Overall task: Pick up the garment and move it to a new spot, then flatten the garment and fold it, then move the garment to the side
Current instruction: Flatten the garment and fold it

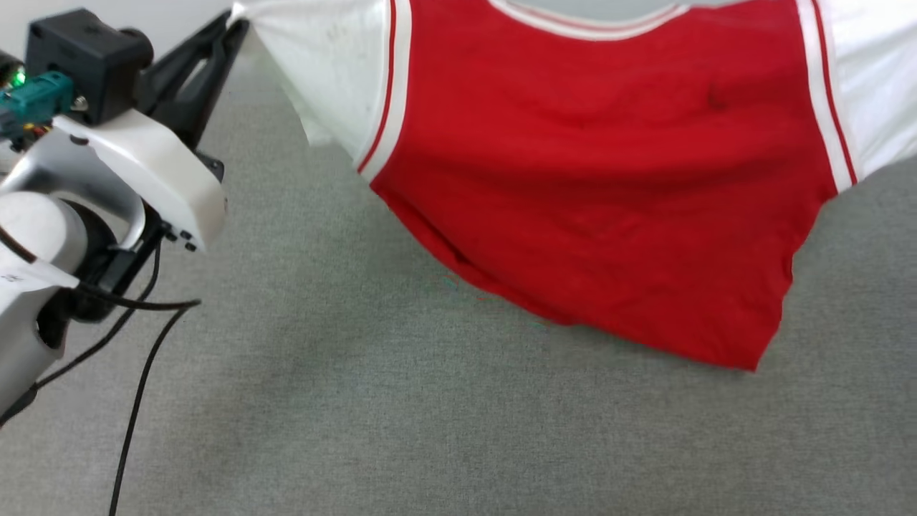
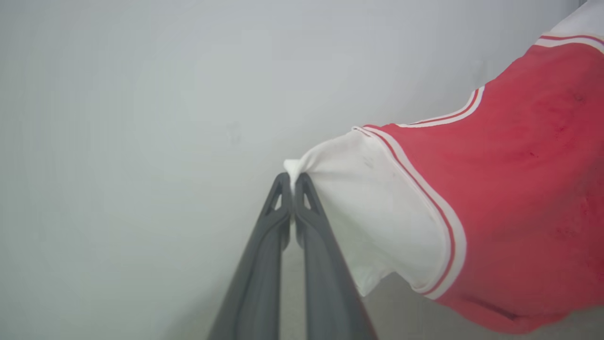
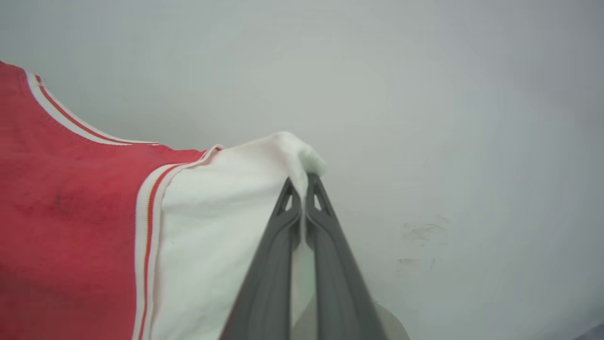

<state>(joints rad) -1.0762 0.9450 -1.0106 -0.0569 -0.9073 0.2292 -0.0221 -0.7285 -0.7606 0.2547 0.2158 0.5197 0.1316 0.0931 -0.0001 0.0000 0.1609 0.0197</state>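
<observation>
Holding the garment (image 1: 594, 179) spread wide above a grey, felt-like surface (image 1: 358, 401), in the upper right of the head view. Stretched sleeve to sleeve across that view, with the long axis running left to right, the collar trim at the top edge and the hem pointing down toward the camera, slanting lower on the right. Cannot tell whether it touches the surface at the hem. Made of soft knit cloth, with a red body in shallow creases, white sleeves, and white-and-red striped bands along the sleeve seams and the curved collar. Pinched at the white tip of one sleeve by the left gripper (image 2: 293, 182), its long dark fingers pressed together under a small bunched tuft, drawing the cloth taut into a cone. Clamped likewise at the other sleeve tip by the right gripper (image 3: 302, 182), fingers closed flat against each other with white fabric folded over their ends. Both set against a plain pale wall (image 2: 141, 94). Reaching up the left edge of the head view with the left arm (image 1: 143, 172), a glossy white shell bent at the wrist, with the fingers slanting up and right into the sleeve corner and a black cable (image 1: 136, 387) looping beneath.
</observation>
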